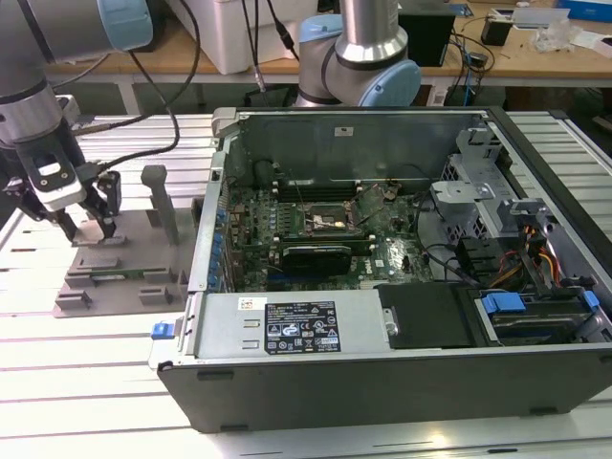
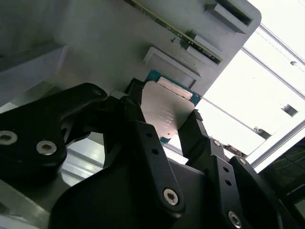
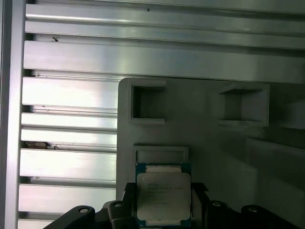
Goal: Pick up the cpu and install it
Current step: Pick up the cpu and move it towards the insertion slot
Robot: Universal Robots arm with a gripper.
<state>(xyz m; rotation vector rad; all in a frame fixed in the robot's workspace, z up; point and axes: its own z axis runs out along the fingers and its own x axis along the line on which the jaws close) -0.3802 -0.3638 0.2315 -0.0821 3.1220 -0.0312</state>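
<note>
**Item.** The cpu (image 3: 163, 196) is held flat between the 2 black fingers (image 3: 125, 193) of the gripper (image 3: 163, 202), with its silvery-grey top in plain sight and a blue-green edge showing around it. In the second wrist view the same cpu (image 2: 167, 110) is seen with 1 finger (image 2: 138, 119) set against each of 2 opposite edges, so the jaws are closed narrowly on the chip. Whether its underside is clear of the surface below cannot be determined.

**Position.** The chip is located over the grey fixture plate (image 3: 214, 143), just beside a shallow rectangular recess (image 3: 161, 153).

**Surroundings.** In the exterior view the gripper (image 1: 88, 229) is placed low over the fixture plate (image 1: 115, 282), near its upright posts (image 1: 158, 196), at the exterior view's left. The open computer case (image 1: 382, 363) lies well apart on the slatted aluminium table (image 1: 76, 373). The black socket frame (image 1: 327, 222) is visible on the board inside the case.
</note>
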